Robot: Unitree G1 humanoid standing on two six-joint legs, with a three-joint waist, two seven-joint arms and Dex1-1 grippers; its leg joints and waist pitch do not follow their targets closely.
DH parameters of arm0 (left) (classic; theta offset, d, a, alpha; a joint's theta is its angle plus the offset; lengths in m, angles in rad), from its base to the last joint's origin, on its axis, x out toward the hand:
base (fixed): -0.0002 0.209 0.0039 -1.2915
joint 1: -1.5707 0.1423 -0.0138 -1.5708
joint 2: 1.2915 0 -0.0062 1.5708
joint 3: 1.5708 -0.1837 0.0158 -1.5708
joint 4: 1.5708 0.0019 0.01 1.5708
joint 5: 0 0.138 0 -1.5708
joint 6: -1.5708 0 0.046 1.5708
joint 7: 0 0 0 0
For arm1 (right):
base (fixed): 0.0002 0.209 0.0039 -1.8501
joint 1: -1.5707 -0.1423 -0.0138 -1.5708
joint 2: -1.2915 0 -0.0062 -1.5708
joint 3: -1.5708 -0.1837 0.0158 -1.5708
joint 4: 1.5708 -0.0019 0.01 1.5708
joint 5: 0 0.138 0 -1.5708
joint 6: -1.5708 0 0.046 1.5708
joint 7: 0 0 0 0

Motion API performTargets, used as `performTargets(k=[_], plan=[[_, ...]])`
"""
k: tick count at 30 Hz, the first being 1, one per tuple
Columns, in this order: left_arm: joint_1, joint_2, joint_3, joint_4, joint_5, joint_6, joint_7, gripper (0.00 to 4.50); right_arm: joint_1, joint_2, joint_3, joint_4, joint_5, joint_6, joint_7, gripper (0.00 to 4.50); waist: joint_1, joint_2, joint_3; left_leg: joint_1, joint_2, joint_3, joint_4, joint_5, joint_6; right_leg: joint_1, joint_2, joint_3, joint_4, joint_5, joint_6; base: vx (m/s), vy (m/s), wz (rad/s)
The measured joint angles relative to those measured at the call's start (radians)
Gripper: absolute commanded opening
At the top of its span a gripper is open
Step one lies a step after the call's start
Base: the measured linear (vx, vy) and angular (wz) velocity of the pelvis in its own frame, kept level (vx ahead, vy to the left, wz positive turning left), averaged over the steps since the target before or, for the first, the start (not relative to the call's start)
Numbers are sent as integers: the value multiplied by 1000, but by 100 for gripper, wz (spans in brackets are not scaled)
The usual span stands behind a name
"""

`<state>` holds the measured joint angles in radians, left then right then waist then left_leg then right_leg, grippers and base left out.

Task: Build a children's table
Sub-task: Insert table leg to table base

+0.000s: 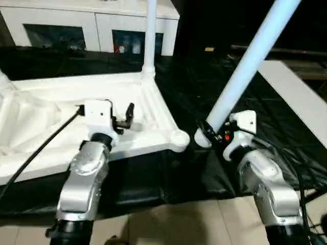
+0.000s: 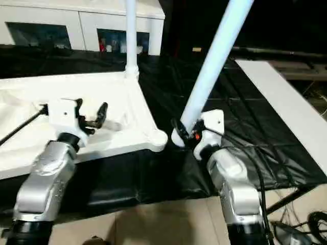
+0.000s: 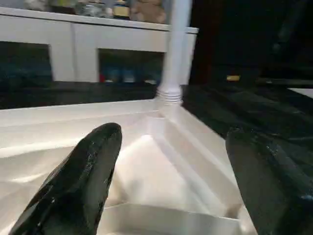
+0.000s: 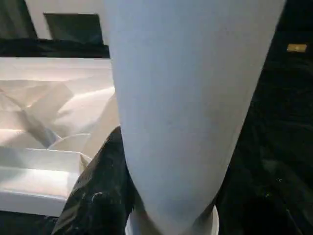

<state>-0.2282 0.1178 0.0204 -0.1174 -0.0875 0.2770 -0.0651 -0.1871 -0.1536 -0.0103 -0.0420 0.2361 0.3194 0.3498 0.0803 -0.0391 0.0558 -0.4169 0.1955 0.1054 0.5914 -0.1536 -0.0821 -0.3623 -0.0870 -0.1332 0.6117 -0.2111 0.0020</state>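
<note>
The tabletop lies upside down on black sheet, one leg standing in its far corner. The right gripper pinches a slanted leg beside the near corner socket. The left gripper hangs spread wide over the tabletop.

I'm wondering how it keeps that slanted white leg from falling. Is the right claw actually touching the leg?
Touching. In the right wrist view a black finger lies against the leg; in the left eye view the right gripper clamps the leg's lower end.

From where I stand, nothing here can be read: no lettering, label, brand or number shows on anything in sight.
</note>
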Motion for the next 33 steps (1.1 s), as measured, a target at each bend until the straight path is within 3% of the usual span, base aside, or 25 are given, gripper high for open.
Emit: performTargets(k=[1, 3, 4, 5, 7, 8, 9, 10, 11, 12, 13, 14, 15, 16, 17, 18, 19, 20, 22, 24, 26, 28, 30, 32, 33], plan=[[0, 0, 3, -1, 6, 0, 8, 384, 0, 2, 4, -2, -3, -2, 0, 188, -6, 9, -1, -8, -7, -22, 1, 8, 3, 2, -4, -21, 0, -1, -1, 22, -13, 44], [0, 3, 5, -5, 18, 1, 19, 384, 0, 13, 20, -3, -3, -3, 5, 188, -15, 22, 5, -17, -12, -57, 2, 12, 2, 9, 0, -40, 3, -8, -11, 29, -52, 46], [0, 3, 13, -7, 23, 3, 26, 384, 0, 28, 37, -3, -4, -3, 9, 188, -25, 28, 8, -17, -24, -100, 2, 19, -6, 12, 18, -34, 29, -33, -58, 23, -70, 47], [0, 8, 20, -8, 24, 5, 28, 384, 0, 31, 52, -4, -4, -3, 11, 188, -30, 27, 8, -15, -33, -130, 2, 21, -10, 7, 35, -17, 56, -58, -104, 9, -127, 55], [0, 7, 25, -18, 25, 10, 35, 384, -1, 30, 59, -9, -5, -3, 18, 188, -35, 19, 4, -11, -68, -194, -11, 30, -27, 1, 58, 18, 106, -104, -172, -5, -180, 63], [0, 6, 24, -22, 26, 11, 37, 384, -1, 29, 59, -13, -7, -4, 21, 188, -33, 18, 3, -9, -80, -217, -25, 34, -33, 6, 64, 20, 107, -109, -173, -23, -219, 68], [0, 4, 25, -27, 28, 17, 42, 384, -3, 26, 61, -13, -8, -7, 29, 188, -27, 17, 2, -7, -85, -230, -44, 34, -33, 6, 66, 14, 102, -109, -173, -46, -241, 63], [-2, -6, 22, -35, 32, 25, 50, 384, -5, 20, 61, -13, -9, -11, 31, 188, -14, 21, 1, -39, -76, -190, 36, -14, 12, 8, 61, -21, 91, -105, -165, -46, -241, 63], [0, -10, 10, -37, 38, 31, 51, 384, -4, 19, 62, -1, -12, -13, 30, 188, 1, 21, 4, -60, -55, -112, 175, -43, 48, 19, 58, -38, 84, -103, -155, -51, -212, 46], [2, -8, 5, -37, 45, 36, 53, 384, -4, 18, 64, 6, -15, -15, 30, 188, 11, 21, 6, -55, -47, -49, 254, -59, 73, 36, 47, -64, 74, -100, -136, -24, -162, 37], [2, -4, 6, -44, 51, 41, 58, 384, -11, 20, 70, 5, -16, -21, 30, 188, 13, 25, 2, -17, -48, 6, 254, -78, 101, 47, 26, -120, 59, -97, -101, -24, -162, 37], [0, 0, 6, -50, 57, 44, 60, 384, -17, 20, 73, 4, -19, -30, 28, 188, 12, 47, -2, 22, -43, 23, 188, -134, 110, 51, 31, -160, 44, -95, -92, 2, -147, 45], [-3, 4, 9, -52, 63, 48, 63, 384, -23, 25, 76, 7, -27, -36, 26, 188, 17, 48, 1, 44, -33, 28, 135, -162, 68, 49, 50, -156, 28, -85, -97, -14, -166, 35], [4, 6, 13, -49, 67, 63, 71, 384, -22, 39, 74, 7, -27, -29, 12, 188, 24, 56, 0, 49, -12, 34, 110, -135, 65, 42, 70, -123, 24, -74, -71, -14, -166, 35], [3, 13, 15, -51, 73, 66, 73, 384, -28, 50, 74, 6, -25, -23, 0, 188, 23, 47, -4, 48, -10, 42, 106, -125, 60, 22, 65, -57, 60, -80, -52, -3, -177, 20], [2, 15, 24, -52, 79, 67, 78, 384, -37, 55, 74, 5, -24, -20, -6, 188, 22, 36, -7, 44, -14, 48, 111, -122, 55, -6, 49, 23, 99, -94, -33, -14, -107, 16], [2, 17, 24, -51, 83, 67, 79, 384, -38, 51, 66, 2, -23, -19, -15, 188, 27, 27, -8, 38, -25, 49, 117, -118, 50, -28, 15, 61, 126, -89, -6, -14, -107, 16], [2, 10, 22, -51, 81, 63, 76, 384, -30, 50, 52, 2, -23, -17, -24, 188, 33, 20, -9, 37, -26, 47, 105, -111, 43, -32, 14, 66, 128, -87, -3, -61, -41, 11], [2, -21, 13, -42, 48, 49, 53, 384, -12, 56, 21, 2, -23, -17, -49, 188, 43, 12, -9, 50, -23, 45, 62, -90, 9, -29, 26, 65, 106, -76, -10, -59, -95, 5], [2, -32, 10, -35, 21, 41, 35, 384, -6, 62, 16, 2, -20, -18, -57, 188, 36, 11, -9, 55, -21, 41, 37, -74, -2, -26, 34, 62, 86, -64, -22, -57, -93, -7], [18, -53, -5, -33, 4, 10, 17, 384, 14, 71, 19, 2, -10, -18, -55, 188, 26, 7, -7, 68, -19, 41, 18, -65, -7, -17, 39, 62, 69, -56, -29, -29, -34, -4], [47, -51, -33, -30, 8, -2, 9, 384, 29, 72, 25, 2, -9, -18, -46, 188, 13, 5, -1, 93, -18, 42, 4, -66, -6, 3, 44, 62, 49, -57, -30, 0, 0, 0], [62, -51, -36, -30, 8, -5, 0, 384, 29, 71, 27, 3, -9, -18, -44, 188, 7, 4, 4, 109, -15, 42, -7, -66, -5, 24, 47, 56, 28, -57, -30, 0, 0, 0], [64, -48, -36, -32, 6, -5, -11, 384, 27, 70, 28, 2, -6, -18, -39, 188, 3, 8, 7, 130, -4, 42, -14, -67, -4, 54, 47, 35, -2, -57, -30, 0, 0, 0], [64, -45, -34, -32, 6, -5, -13, 384, 27, 70, 30, 2, -4, -18, -37, 188, -1, 8, 8, 138, -3, 42, -17, -68, -4, 62, 46, 31, -12, -57, -30, 60, 61, -13]])
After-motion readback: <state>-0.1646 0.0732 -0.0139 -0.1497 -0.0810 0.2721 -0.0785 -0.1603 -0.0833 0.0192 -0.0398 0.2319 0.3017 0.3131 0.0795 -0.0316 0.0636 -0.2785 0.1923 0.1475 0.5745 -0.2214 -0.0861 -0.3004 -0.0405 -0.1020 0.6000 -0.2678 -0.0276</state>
